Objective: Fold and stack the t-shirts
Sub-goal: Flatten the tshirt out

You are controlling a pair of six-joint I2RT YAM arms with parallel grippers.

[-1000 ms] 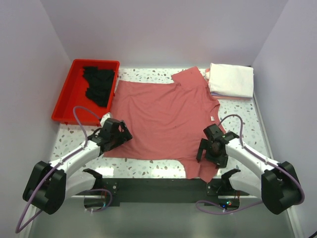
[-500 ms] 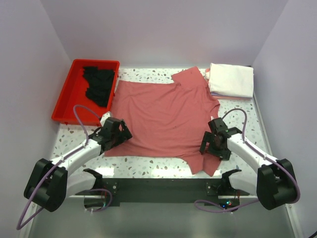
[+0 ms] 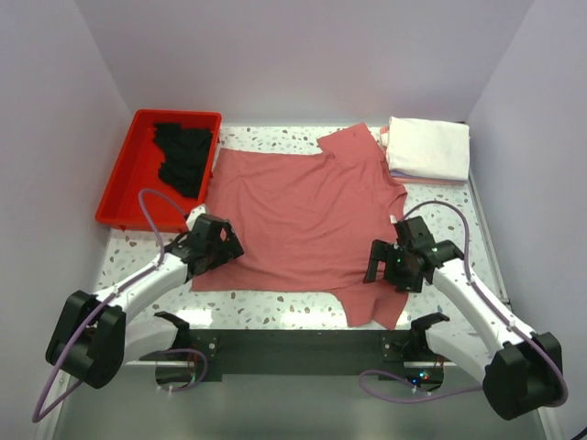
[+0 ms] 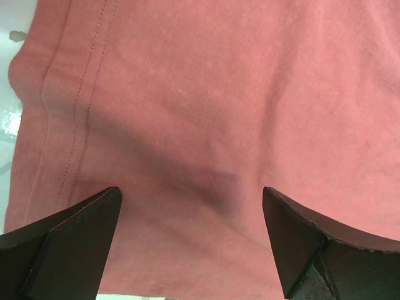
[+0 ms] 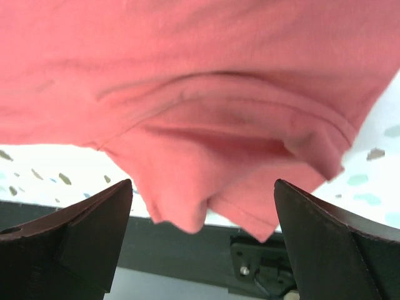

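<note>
A dusty-rose t-shirt (image 3: 303,215) lies spread flat on the speckled table (image 3: 257,307), with a small white tag (image 3: 396,220) at its right edge. One sleeve (image 5: 250,181) hangs over the table's near edge. My left gripper (image 3: 220,246) hovers open over the shirt's left hem (image 4: 69,125), nothing between its fingers (image 4: 69,244). My right gripper (image 3: 387,264) stands open above the near-right sleeve, its fingers (image 5: 337,244) apart on either side of it. A folded white t-shirt (image 3: 427,147) tops a stack at the back right. A black t-shirt (image 3: 183,154) lies crumpled in the red tray (image 3: 124,197).
The red tray sits at the back left, touching the shirt's left side. A dark mounting bar (image 3: 293,348) runs along the near edge below the hanging sleeve. Walls close in on both sides and behind.
My right arm has swung outward and its gripper has edged slightly away from the near edge, over the sleeve. The left gripper has barely shifted. Both stay open.
</note>
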